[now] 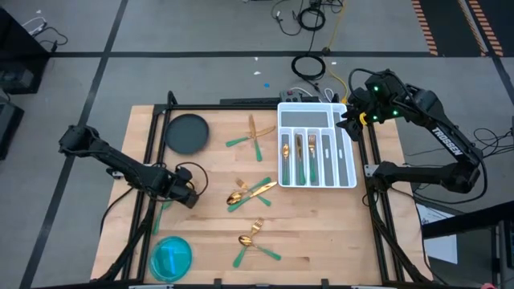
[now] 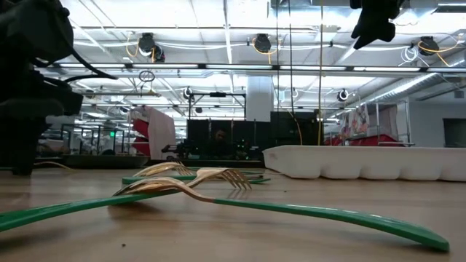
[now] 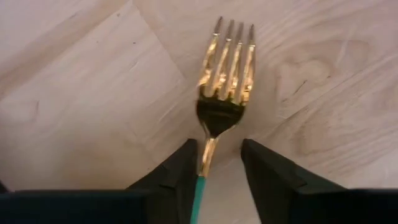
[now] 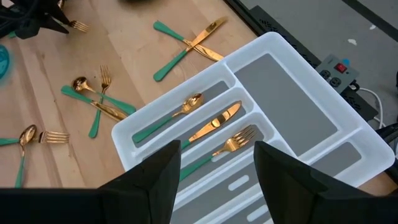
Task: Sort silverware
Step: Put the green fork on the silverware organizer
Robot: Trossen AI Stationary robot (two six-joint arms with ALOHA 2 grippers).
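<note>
Fork (image 3: pixel 225 81) lies on the table (image 3: pixel 74 93), its neck between the left gripper's (image 3: pixel 216 171) jaws. Jaws stand apart on either side of the neck; whether they press it I cannot tell. Tines point away from the jaws, green handle runs back between them.

Right gripper (image 4: pixel 216 168) hovers over the tray (image 4: pixel 298 93), jaws apart, nothing between them. Just ahead of those jaws, three tray slots hold a spoon (image 4: pixel 171 115), a knife (image 4: pixel 214 122) and a second fork (image 4: pixel 225 147). Loose silverware (image 1: pixel 250 191) lies crossed in three clusters on the table between the two grippers.
</note>
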